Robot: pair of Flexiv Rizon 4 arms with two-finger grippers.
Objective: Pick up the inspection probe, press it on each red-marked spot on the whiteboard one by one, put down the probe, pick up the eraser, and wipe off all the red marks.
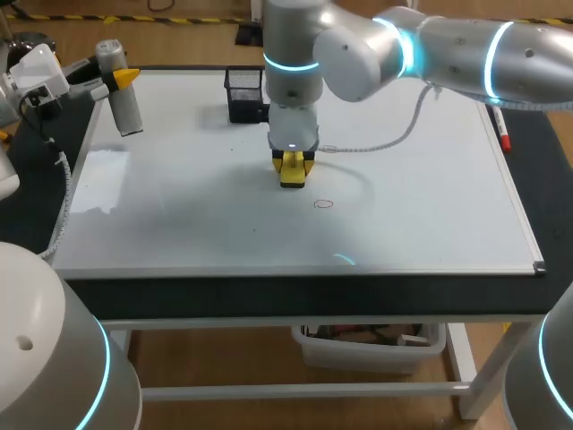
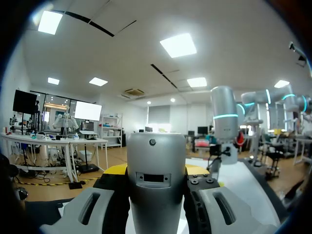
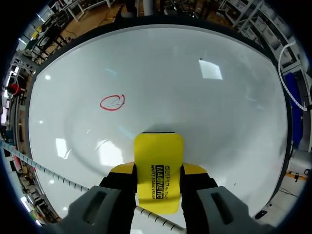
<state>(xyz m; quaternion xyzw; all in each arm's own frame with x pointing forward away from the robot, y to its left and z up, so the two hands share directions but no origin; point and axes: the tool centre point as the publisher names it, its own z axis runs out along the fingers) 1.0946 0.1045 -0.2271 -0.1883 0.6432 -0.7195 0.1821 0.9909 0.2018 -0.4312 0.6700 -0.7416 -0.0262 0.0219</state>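
One red hand-drawn ring sits near the middle of the flat white whiteboard, which lies on the black desk. The right end effector pinches the yellow rectangular eraser low over the whiteboard's middle, just beside the ring and apart from it. The left end effector, at the whiteboard's far left corner, clamps the grey cylindrical metal inspection probe. A black mesh basket stands at the whiteboard's far edge.

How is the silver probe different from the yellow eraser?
The probe is round and silver; the eraser is flat and yellow. The left gripper holds the probe by the whiteboard's far left corner; the right gripper holds the eraser near the board's middle, close to a red mark. Both are gripped between yellow-tipped fingers.
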